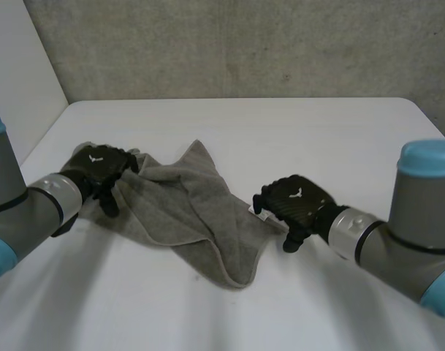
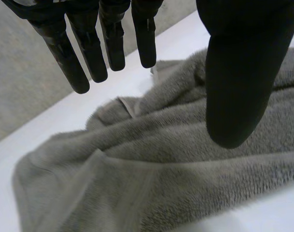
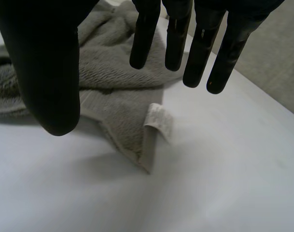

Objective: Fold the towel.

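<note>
A grey towel point(image 1: 189, 216) lies crumpled on the white table point(image 1: 295, 131), between my two hands. My left hand point(image 1: 98, 170) hovers at the towel's left edge, open, fingers point(image 2: 91, 53) straight above the cloth point(image 2: 151, 164) and holding nothing. My right hand point(image 1: 291, 202) is at the towel's right corner, open too. In the right wrist view its fingers point(image 3: 173, 41) hang over a towel corner point(image 3: 137, 121) where a white label point(image 3: 160, 121) sticks up; the thumb point(image 3: 48, 72) stays clear of the cloth.
A grey wall point(image 1: 244, 44) runs behind the table's far edge. The table's left edge point(image 1: 47, 131) lies close to my left arm point(image 1: 17, 212). My right arm point(image 1: 397, 227) reaches in from the near right.
</note>
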`<action>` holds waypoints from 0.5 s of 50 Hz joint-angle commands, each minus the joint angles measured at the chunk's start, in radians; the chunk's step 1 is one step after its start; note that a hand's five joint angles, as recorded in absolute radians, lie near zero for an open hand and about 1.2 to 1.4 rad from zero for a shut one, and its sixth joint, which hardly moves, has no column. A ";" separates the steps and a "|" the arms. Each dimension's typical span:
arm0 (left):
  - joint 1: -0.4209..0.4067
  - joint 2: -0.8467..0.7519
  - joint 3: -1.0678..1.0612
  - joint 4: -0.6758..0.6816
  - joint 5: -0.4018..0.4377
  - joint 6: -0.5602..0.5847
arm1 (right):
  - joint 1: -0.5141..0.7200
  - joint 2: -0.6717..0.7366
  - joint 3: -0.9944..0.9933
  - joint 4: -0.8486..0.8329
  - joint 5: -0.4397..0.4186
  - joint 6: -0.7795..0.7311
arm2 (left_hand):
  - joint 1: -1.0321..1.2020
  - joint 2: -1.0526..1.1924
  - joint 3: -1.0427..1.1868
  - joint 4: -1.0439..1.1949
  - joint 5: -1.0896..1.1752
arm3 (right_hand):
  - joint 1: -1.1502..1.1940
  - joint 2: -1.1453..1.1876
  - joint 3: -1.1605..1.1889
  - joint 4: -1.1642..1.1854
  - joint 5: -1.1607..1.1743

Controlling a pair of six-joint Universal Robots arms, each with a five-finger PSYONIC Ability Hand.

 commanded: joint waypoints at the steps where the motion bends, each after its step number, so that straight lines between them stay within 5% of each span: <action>1: 0.036 -0.040 -0.043 0.086 0.036 -0.011 | 0.021 0.094 0.046 -0.164 -0.023 0.008 | 0.048 0.048 0.048 0.048 0.049 | 0.128 0.198 0.197 0.197 0.206; 14: 0.038 -0.013 -0.097 0.128 0.036 -0.011 | 0.049 0.163 0.037 -0.283 -0.016 0.012 | -0.022 -0.023 -0.022 -0.023 -0.022 | 0.474 0.545 0.544 0.544 0.552; 18: 0.036 -0.005 -0.107 0.128 0.036 -0.011 | 0.046 0.166 0.035 -0.316 -0.014 0.027 | -0.037 -0.037 -0.037 -0.037 -0.037 | 0.846 0.916 0.915 0.915 0.924; 25: 0.033 -0.008 -0.120 0.129 0.043 -0.009 | 0.035 0.112 0.037 -0.351 0.018 0.092 | -0.069 -0.070 -0.069 -0.070 -0.069 | 0.846 0.917 0.916 0.916 0.924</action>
